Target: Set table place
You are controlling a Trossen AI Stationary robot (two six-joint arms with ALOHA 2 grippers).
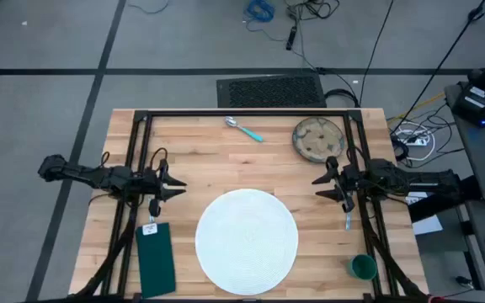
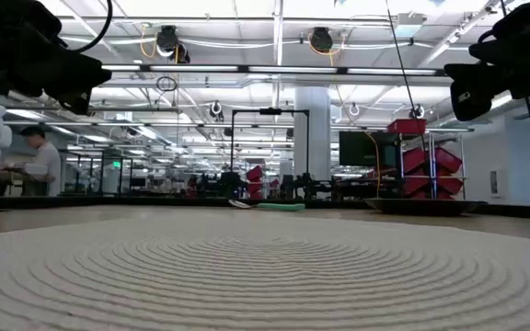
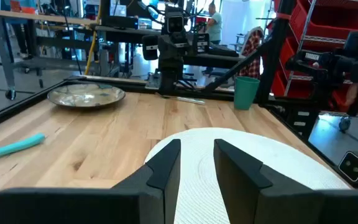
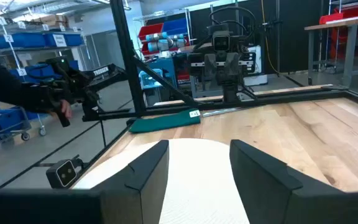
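Note:
A round white woven placemat [image 1: 247, 241] lies flat on the wooden table [image 1: 200, 151] near its front edge. A spoon with a turquoise handle [image 1: 243, 129] and a speckled plate [image 1: 317, 137] lie at the far side. A dark green folded napkin [image 1: 155, 259] lies at the near left, a green cup [image 1: 362, 267] stands at the near right. My left gripper [image 1: 182, 187] hovers open left of the placemat. My right gripper [image 1: 317, 187] hovers open right of it. Both point toward the table's middle and hold nothing.
The black tube frame [image 1: 242, 114] runs along the table's far edge and down both sides. Bare wood [image 1: 251, 164] lies between the two grippers, beyond the placemat. People [image 2: 37, 161] work in the room beyond the table.

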